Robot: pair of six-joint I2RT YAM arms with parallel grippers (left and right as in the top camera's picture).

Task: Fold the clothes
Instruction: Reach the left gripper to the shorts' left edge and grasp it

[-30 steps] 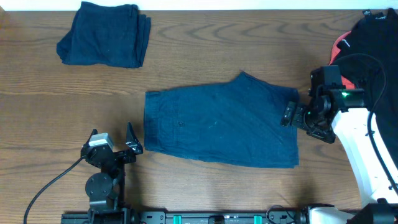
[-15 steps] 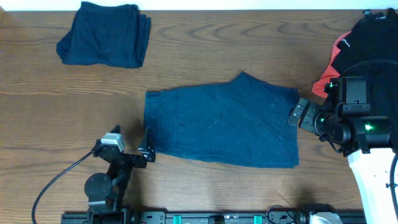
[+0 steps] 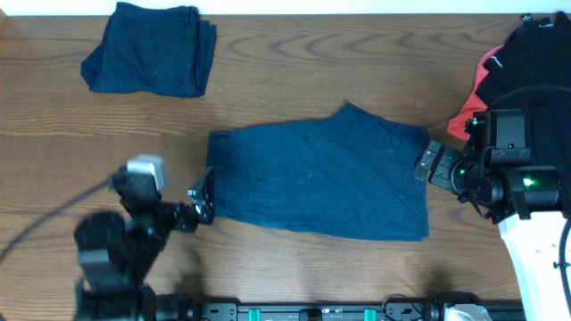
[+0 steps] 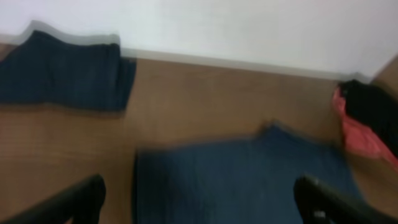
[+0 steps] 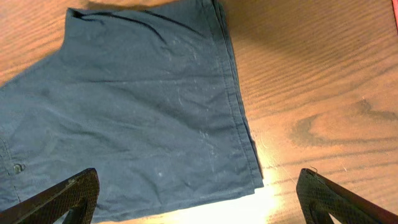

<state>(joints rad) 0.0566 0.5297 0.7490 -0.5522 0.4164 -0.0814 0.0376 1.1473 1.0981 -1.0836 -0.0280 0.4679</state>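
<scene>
Dark blue shorts [image 3: 317,183] lie spread flat in the middle of the table. They also show in the right wrist view [image 5: 137,118] and, blurred, in the left wrist view [image 4: 242,180]. My left gripper [image 3: 203,203] is open at the shorts' left edge, near the lower left corner. My right gripper [image 3: 430,166] is open just off the shorts' right edge. Neither holds anything.
A folded dark blue garment [image 3: 152,49] lies at the back left, also in the left wrist view [image 4: 62,71]. A pile of black and red clothes [image 3: 526,62] sits at the back right. A cable runs from the left arm's wrist.
My left arm has swung up and toward the shorts' left edge, blurred with motion. My right gripper rose straight up a second ago and has held still since.
</scene>
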